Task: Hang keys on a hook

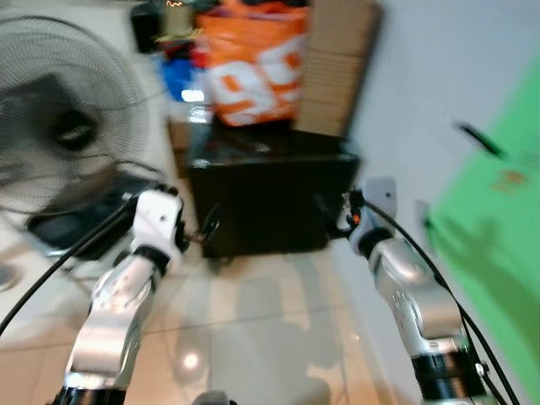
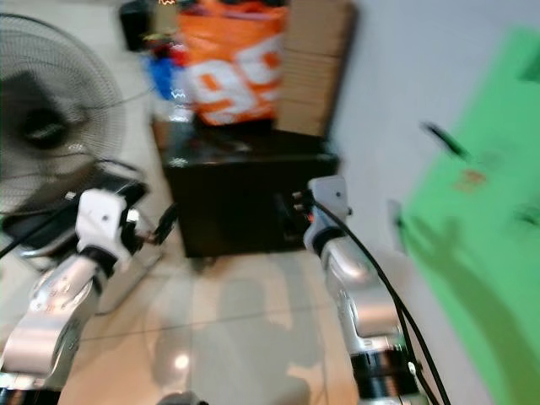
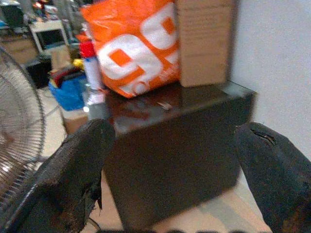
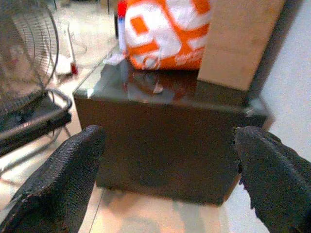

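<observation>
Small object, possibly keys (image 4: 156,88): lies on the dark cabinet (image 1: 270,202) top before an orange bag (image 1: 253,63), well beyond both sets of fingers; blurred. Left gripper (image 3: 170,170) and right gripper (image 4: 170,170): both arms raised forward toward cabinet, fingers spread wide apart, holding nothing. Fan (image 1: 59,118) stands at left.

Head views motion-blurred throughout, bright and even. Lamp glare on floor tiles (image 1: 190,361) at 7 o'clock. Arm shadows on green board (image 1: 498,253) at 3 o'clock.

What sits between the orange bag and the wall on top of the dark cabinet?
A tall cardboard box stands there, beside the orange bag on the dark cabinet, against the wall; clearest in the left wrist view.
</observation>
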You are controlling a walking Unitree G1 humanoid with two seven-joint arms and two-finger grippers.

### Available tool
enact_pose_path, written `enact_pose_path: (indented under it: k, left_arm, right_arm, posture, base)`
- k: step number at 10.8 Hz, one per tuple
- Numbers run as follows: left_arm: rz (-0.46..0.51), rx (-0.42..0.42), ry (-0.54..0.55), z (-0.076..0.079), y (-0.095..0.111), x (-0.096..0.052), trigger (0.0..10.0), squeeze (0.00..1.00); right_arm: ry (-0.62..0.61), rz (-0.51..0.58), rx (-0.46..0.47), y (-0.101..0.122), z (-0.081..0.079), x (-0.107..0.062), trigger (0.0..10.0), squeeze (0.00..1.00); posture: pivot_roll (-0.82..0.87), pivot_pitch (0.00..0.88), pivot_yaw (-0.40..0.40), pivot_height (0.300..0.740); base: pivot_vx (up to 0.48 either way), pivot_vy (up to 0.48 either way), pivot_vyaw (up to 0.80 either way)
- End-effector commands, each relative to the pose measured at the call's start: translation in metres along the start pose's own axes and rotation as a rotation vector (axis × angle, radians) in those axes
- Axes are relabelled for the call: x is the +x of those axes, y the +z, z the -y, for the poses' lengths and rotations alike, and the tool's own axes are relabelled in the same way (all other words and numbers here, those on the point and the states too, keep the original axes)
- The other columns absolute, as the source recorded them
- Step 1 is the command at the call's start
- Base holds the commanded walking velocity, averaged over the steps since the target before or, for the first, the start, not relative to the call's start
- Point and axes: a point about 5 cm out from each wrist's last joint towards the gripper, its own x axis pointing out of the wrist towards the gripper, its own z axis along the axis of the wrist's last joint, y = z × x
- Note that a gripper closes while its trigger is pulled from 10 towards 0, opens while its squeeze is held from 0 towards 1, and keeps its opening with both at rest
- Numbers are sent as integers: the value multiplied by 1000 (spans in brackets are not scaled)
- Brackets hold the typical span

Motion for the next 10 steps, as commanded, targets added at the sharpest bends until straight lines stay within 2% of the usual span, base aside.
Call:
enact_pose_path:
  k: [1, 5, 10]
  left_arm:
    - [2, -7, -21, 6, 1, 6, 10000, 0]
    - [-4, -10, -52, 11, -2, 9, 10000, 0]
    - [-10, 2, -34, 6, -4, 4, 10000, 0]
  right_arm:
    - [-45, 19, -11, 5, 10, -3, 10000, 1000]
    - [-99, 21, -30, 3, 16, -10, 10000, 1000]
    - [-100, 13, -27, 0, 12, -9, 10000, 1000]
  posture:
    - [-8, 0, -27, 740]
    - [-41, 0, 0, 740]
    - [13, 0, -37, 740]
  base:
    - [379, 0, 0]
    - [395, 0, 0]
    - [394, 0, 0]
